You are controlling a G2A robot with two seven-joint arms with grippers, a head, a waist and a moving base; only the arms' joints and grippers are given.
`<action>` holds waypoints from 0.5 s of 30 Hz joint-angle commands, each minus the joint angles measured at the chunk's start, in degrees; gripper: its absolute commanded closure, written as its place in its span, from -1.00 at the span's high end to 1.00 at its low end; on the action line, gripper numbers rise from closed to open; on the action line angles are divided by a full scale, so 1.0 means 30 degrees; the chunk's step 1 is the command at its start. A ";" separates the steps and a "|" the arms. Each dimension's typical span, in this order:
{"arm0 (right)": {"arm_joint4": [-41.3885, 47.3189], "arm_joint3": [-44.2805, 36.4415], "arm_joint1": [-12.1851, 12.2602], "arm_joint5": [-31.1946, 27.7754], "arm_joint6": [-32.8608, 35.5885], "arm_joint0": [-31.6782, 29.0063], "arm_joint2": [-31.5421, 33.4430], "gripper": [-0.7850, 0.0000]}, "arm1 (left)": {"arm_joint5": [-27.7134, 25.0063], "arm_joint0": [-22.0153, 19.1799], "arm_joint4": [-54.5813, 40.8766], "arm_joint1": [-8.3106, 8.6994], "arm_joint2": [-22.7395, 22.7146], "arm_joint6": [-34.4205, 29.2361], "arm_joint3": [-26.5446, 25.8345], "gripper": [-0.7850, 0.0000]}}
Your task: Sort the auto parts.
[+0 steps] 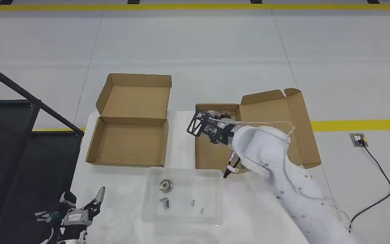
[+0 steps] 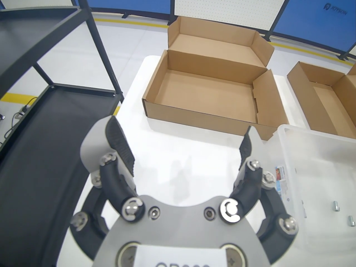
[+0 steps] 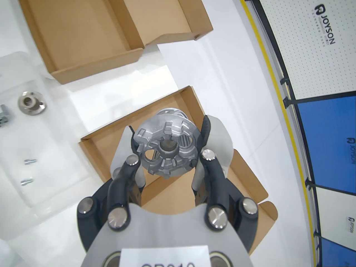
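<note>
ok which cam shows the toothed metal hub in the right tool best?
Right wrist view: the toothed metal hub faces the camera, teeth and bore clear, gripped by the right tool. Top view: small, half hidden by that tool.
</note>
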 commanded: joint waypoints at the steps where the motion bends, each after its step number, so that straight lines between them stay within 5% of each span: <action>1: 0.0016 0.1771 -0.0270 0.0495 -0.0551 0.0910 -0.0604 -1.00 | 0.0006 0.0137 -0.0132 -0.0030 -0.0135 0.0090 0.0052 1.00; 15: 0.0072 0.2245 -0.0381 0.0660 -0.0717 0.1173 -0.0827 -1.00 | -0.0507 -0.0181 -0.0070 -0.0128 0.0131 -0.0675 -0.0033 1.00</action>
